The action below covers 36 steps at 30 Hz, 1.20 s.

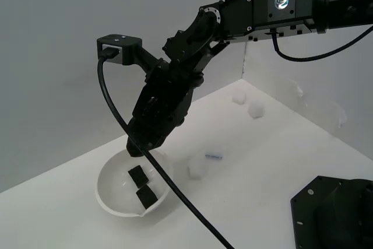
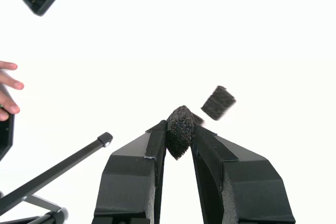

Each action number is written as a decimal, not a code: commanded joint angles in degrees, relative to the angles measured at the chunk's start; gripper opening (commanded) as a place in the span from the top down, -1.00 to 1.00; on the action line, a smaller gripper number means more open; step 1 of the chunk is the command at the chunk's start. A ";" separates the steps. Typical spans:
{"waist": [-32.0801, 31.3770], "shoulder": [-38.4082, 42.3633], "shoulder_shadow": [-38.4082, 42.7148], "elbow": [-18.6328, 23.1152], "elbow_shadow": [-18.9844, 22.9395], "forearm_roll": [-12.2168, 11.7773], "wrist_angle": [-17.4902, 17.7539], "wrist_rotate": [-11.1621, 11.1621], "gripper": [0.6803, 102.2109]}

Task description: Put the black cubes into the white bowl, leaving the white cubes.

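robot gripper holds a black cube over a white bowl with two black cubes inside

three black cubes are visible in all. two lie inside the white bowl (image 1: 111, 193), in the lower left of the exterior view: one black cube (image 1: 137, 174) nearer the bowl's middle, and a second black cube (image 1: 147, 196) just beside it, closer to the near rim. the third black cube (image 2: 180, 131) is seen in the wrist view, pinched between the two dark fingers of the gripper (image 2: 178, 135), whose jaws are drawn narrow around it. it looks matte, rough and spongy. another of the black cubes (image 2: 218, 102) shows in that view too, close to the fingertips and blurred.

four white cubes appear on the white table (image 1: 274, 161) in the exterior view. one white cube (image 1: 199, 168) sits just beside the bowl, towards frame centre. a white cube with a bluish mark (image 1: 214, 154) lies near it. two more, a small white cube (image 1: 238, 99) and a larger-looking white cube (image 1: 256, 109), sit close together in the upper right part of the table, well apart from the bowl.

in the exterior view the gripper (image 1: 137, 148) hangs tilted over the bowl's far rim, above the two cubes inside. the bowl is wide, round and glossy, with a small lip at its near rim.
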 commanded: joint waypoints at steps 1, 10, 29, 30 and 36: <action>-0.35 0.79 1.05 -0.97 -1.49 -1.85 0.09 0.79 0.69; -0.88 0.35 0.70 -0.97 -1.49 -1.93 -1.41 0.70 -0.58; 10.90 5.80 6.24 4.04 3.52 0.44 1.49 1.76 0.18; 11.51 6.42 6.77 4.39 3.87 0.44 1.41 2.11 0.38; 15.82 8.79 9.14 6.06 5.54 0.70 1.32 4.39 0.96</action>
